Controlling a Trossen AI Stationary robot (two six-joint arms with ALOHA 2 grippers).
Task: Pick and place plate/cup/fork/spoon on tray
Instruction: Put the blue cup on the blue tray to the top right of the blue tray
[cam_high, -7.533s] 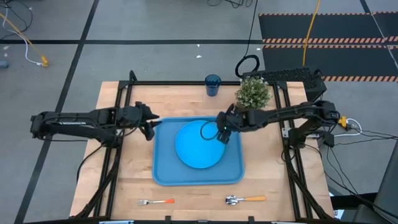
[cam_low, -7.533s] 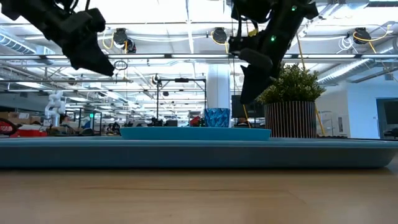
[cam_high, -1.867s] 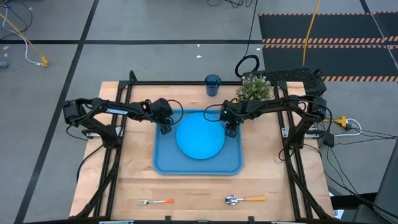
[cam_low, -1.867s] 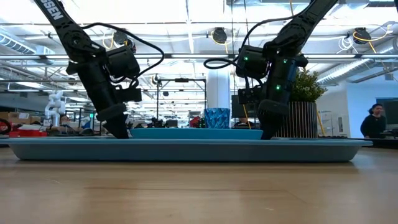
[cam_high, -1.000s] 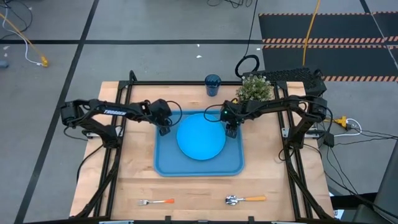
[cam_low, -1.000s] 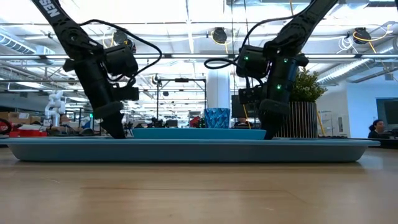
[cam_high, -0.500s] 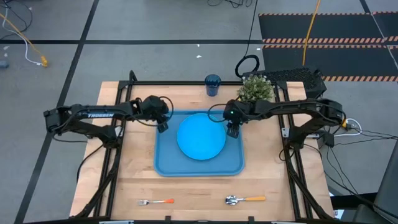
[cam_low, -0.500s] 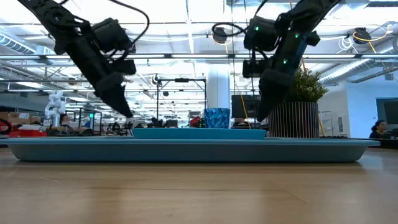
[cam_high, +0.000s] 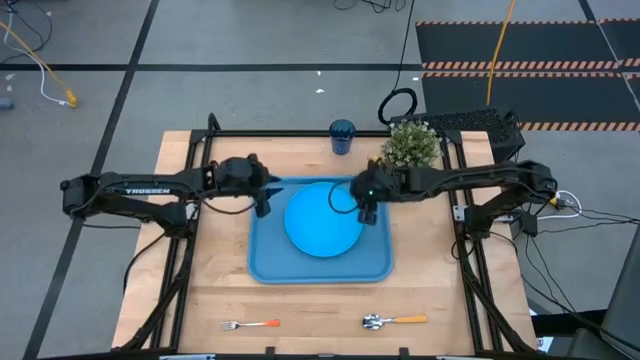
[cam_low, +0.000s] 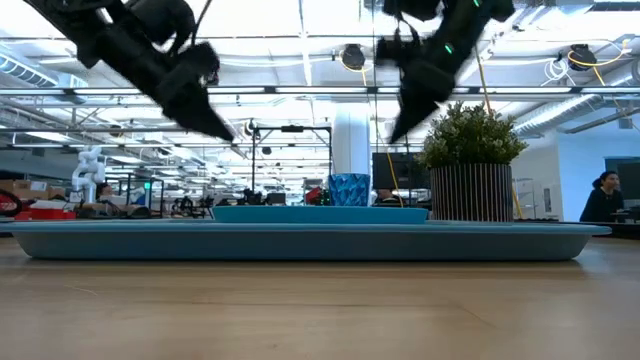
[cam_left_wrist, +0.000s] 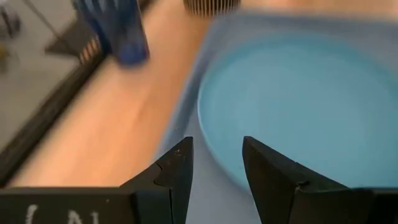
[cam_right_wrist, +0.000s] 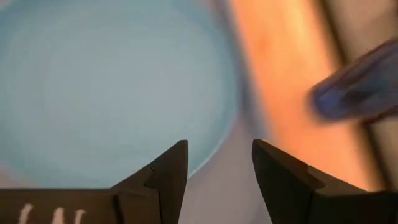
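Observation:
The sky-blue plate (cam_high: 322, 218) lies flat in the light-blue tray (cam_high: 270, 270) at the table's middle. My left gripper (cam_high: 262, 205) is open and empty above the tray's left rim, beside the plate's left edge (cam_left_wrist: 214, 118). My right gripper (cam_high: 365, 212) is open and empty above the plate's right edge (cam_right_wrist: 217, 124). In the low view both grippers, left (cam_low: 225, 130) and right (cam_low: 395, 130), hang well above the tray. The dark-blue cup (cam_high: 342, 135) stands at the far edge. The fork (cam_high: 250, 325) and the spoon (cam_high: 393, 321) lie near the front edge.
A potted green plant (cam_high: 408, 148) stands at the far right, close behind my right arm. Black frame rails (cam_high: 190, 200) run along the table's left, right and far sides. Bare wood shows between the tray and the cutlery (cam_high: 320, 305).
Both grippers have risen from tray level, beside the plate, to well above the tray, and their fingers now slant. My right gripper has shifted slightly toward the plate. The plate and tray have stayed where they were.

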